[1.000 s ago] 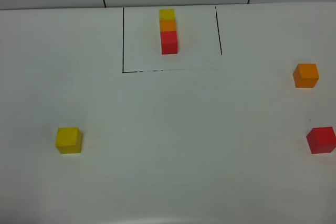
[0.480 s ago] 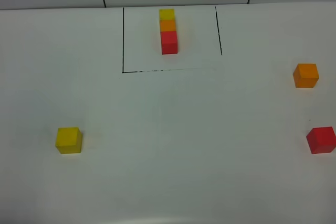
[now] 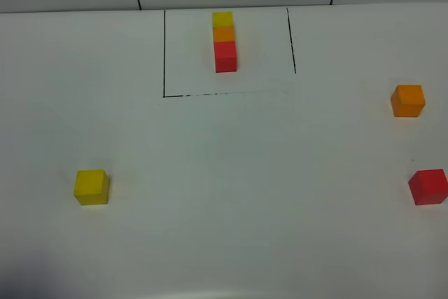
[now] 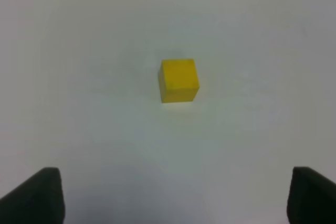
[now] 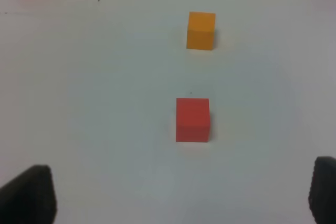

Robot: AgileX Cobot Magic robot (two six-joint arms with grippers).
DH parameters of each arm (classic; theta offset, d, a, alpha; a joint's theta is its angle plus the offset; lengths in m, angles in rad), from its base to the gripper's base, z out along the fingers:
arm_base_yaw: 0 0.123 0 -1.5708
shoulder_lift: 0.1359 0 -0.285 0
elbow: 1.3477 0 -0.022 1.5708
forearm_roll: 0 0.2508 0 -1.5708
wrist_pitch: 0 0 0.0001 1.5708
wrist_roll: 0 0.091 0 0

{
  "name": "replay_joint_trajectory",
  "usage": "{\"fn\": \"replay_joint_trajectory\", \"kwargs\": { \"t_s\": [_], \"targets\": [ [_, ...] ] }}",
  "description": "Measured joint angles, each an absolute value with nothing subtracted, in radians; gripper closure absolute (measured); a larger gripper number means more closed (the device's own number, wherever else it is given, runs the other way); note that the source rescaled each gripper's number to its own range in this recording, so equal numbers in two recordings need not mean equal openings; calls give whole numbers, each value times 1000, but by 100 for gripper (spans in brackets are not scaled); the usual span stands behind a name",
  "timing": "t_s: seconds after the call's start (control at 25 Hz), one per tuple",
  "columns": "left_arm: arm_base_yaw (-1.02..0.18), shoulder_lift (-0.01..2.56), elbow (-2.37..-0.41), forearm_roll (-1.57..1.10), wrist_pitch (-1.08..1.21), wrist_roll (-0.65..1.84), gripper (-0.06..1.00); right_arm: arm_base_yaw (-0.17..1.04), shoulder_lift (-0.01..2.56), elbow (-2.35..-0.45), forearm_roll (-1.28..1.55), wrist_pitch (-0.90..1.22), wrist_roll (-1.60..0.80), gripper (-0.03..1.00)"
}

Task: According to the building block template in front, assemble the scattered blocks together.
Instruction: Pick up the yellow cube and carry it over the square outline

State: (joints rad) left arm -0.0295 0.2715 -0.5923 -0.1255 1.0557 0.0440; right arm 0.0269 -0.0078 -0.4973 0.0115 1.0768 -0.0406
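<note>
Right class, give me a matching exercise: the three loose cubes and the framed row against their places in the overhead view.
Things:
1 yellow cube
2 orange cube
3 red cube
4 three-cube row

Places:
A far middle, inside the drawn frame
B right edge, near
C left side, near
D right side, further back

Pairs: 1-C, 2-D, 3-B, 4-A

yellow cube [image 3: 92,186] standing free, table [image 3: 231,173] open around

Black, blunt pincer fingers [image 4: 38,198]
</note>
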Motion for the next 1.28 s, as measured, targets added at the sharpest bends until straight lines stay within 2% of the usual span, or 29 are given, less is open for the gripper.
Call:
{"fn": "replay_joint_trajectory", "kwargs": {
  "t_s": [0.36,0.88,1.28],
  "targets": [
    [-29,641,-730,-135,968,59,15,27,-8,-497,11,1077,-41,3],
    [-37,1112,-784,-131,893,56,16,27,-8,-497,12,1077,-41,4],
    [-208,1422,-784,-73,728,-38,15,27,-8,-497,12,1077,-41,4]
  ]
}}
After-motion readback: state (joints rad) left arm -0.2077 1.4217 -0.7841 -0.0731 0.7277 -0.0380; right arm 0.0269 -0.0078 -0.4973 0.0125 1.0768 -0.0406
